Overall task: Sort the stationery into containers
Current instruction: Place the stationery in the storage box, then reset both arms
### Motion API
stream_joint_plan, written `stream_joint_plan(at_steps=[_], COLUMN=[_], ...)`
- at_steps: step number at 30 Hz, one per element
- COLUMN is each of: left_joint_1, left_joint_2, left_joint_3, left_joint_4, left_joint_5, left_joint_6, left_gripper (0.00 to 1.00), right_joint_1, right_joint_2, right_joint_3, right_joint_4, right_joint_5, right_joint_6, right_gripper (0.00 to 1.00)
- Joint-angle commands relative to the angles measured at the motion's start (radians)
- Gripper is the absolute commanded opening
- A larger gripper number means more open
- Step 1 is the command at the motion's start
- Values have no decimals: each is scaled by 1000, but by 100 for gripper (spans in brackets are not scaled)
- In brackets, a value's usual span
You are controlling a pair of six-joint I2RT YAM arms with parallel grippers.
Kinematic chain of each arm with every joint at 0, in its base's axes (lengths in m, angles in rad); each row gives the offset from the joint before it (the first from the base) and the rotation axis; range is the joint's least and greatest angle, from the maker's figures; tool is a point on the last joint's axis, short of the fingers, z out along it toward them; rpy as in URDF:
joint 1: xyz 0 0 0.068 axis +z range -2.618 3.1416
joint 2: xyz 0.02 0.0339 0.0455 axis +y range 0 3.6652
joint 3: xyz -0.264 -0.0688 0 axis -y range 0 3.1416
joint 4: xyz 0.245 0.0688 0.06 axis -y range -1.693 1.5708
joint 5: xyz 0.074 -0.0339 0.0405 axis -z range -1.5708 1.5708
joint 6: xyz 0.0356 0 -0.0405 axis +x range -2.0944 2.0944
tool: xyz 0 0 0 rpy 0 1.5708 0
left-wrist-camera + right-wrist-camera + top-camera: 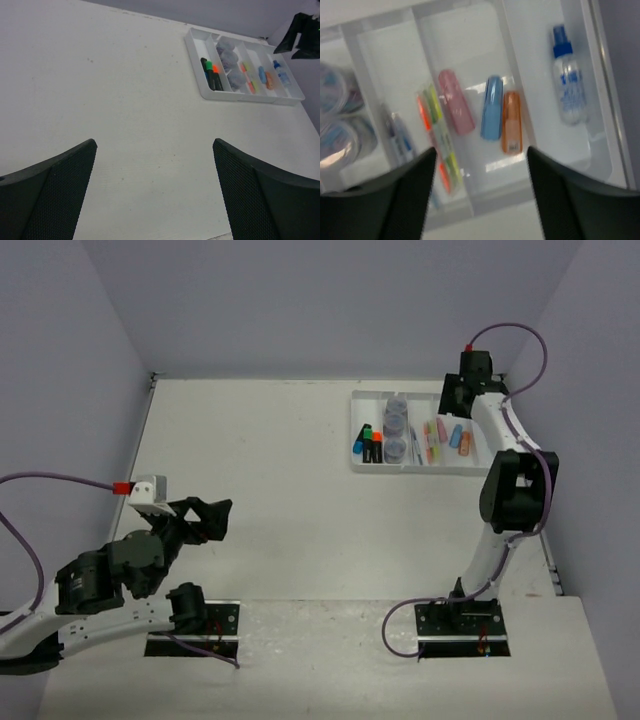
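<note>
The white divided tray [415, 469] sits at the back right and holds all the stationery I can see. From left to right its compartments hold black highlighters [368, 443], round grey-blue jars [397, 425], thin pens [437, 135], then pink [455, 102], blue [492, 107] and orange capsule pieces [512, 122], and a blue-capped bottle [568, 85]. My right gripper [481, 149] hovers open over the tray, near the capsules, holding nothing. My left gripper [154, 142] is open and empty above bare table at the near left, far from the tray [197, 75].
The right arm's black elbow [515, 485] stands just in front of the tray's right end. Grey walls close in the table on the left, back and right. A purple cable [520, 335] loops above the right wrist.
</note>
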Motion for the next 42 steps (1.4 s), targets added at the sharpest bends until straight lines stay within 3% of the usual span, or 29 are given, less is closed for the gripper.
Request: stream_joint_plan(at_steps=[1,5,10,14,17,21,23,27,30,35,42], left_joint_1=[1,5,5,12,159,449,530,662,901,984,982], left_joint_2=[144,288,382,382,474,661,711,643,567,452,190], left_joint_3=[46,74,104,42,39,83,121,150,122,95,-65], left_joint_4=[-31,-53,-89,75,272,444,458,471,488,343,408], left_joint_5=[-102,-114,-139,-113,19,357,399,384,559,645,609], left_joint_6=[-72,-76,-130,-33,-30,9,13,145,238,333,363], left_gripper=[100,100,100,100,100,100,100,100,100,100,100], right_joint_1=[65,170,181,181,181,181,181,181,181,181,181], right_joint_2=[-539,-966,-1221,-1407,-1527,-1532,-1514,-1494,-1534,-1580,-1605], right_joint_3=[-352,-628,-718,-740,-802,-796,-774,-714,-730,-734,-732], right_joint_4=[136,163,1,-97,-53,-55,-86,-153,-134,-136,-159], right_joint_5=[-126,-159,-210,-127,-102,-154,-140,-64,-127,-155,-229], right_joint_6=[139,179,223,212,213,213,206,237,198,175,168], right_gripper=[99,99,99,99,99,99,99,99,99,99,99])
